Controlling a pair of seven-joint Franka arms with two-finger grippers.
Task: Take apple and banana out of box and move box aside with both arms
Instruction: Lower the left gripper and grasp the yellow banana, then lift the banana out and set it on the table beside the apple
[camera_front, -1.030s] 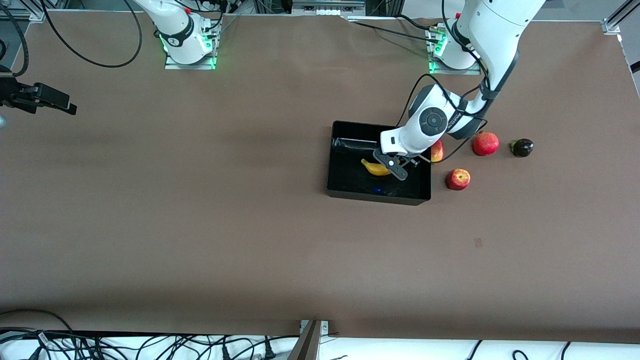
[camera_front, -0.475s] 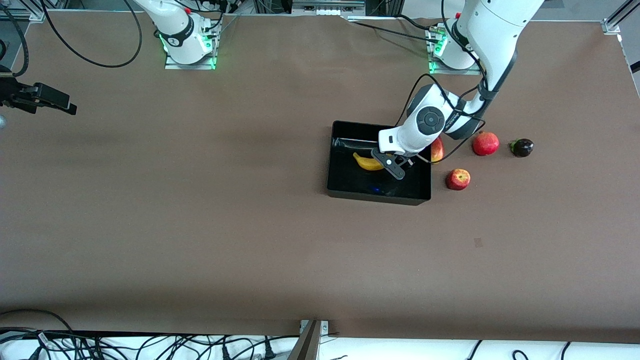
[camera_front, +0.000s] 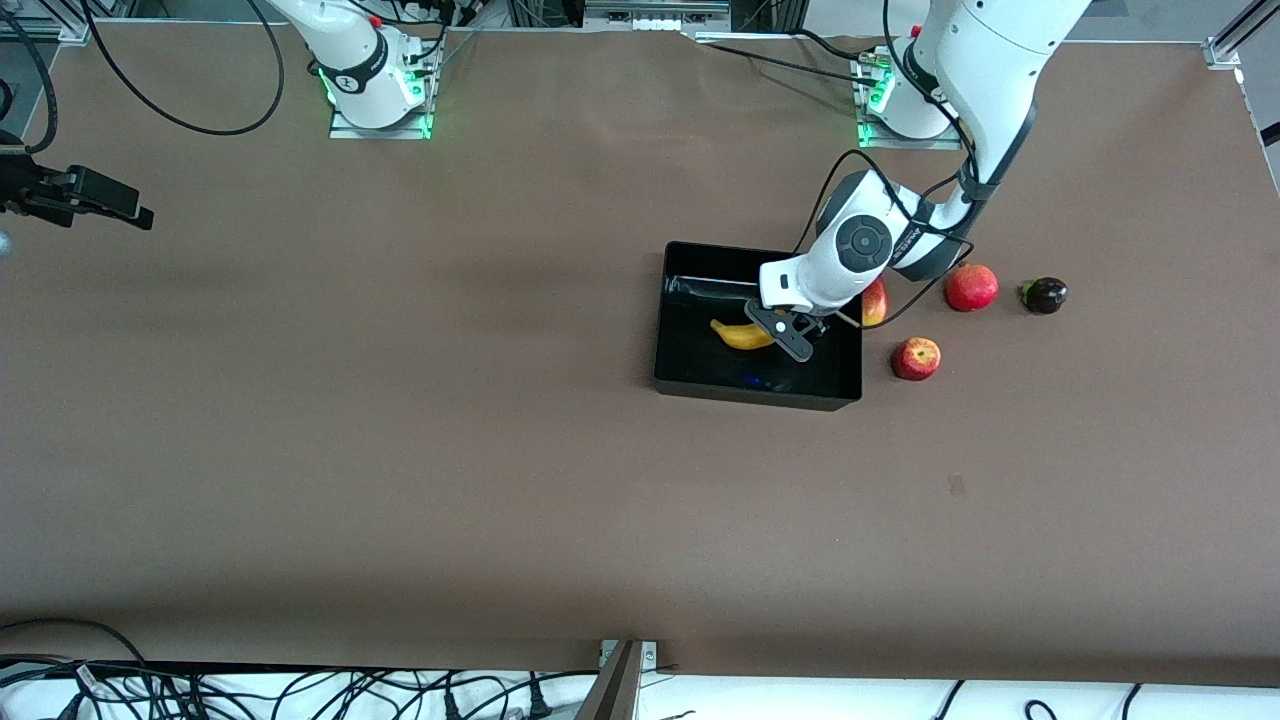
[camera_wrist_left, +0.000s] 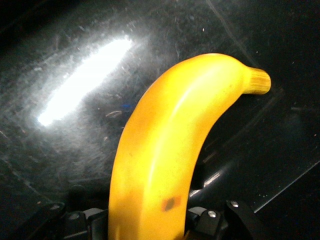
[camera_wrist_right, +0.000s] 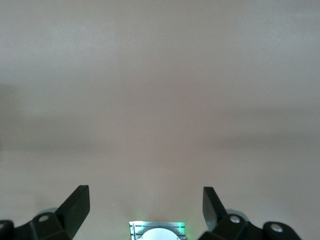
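Black box (camera_front: 700, 385) floor under banana (camera_front: 742, 335); left gripper (camera_front: 782, 335) hides one end.

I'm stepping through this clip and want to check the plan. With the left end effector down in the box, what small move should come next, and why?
Probably a short straight lift. The left end effector is shut on the banana inside the box, so raising it should clear the low walls before carrying it out. The apple already lies on the table beside the box.

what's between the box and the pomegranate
In the front view, a red-yellow fruit lies between the box and the pomegranate, right beside the box's wall and partly hidden by the left arm.
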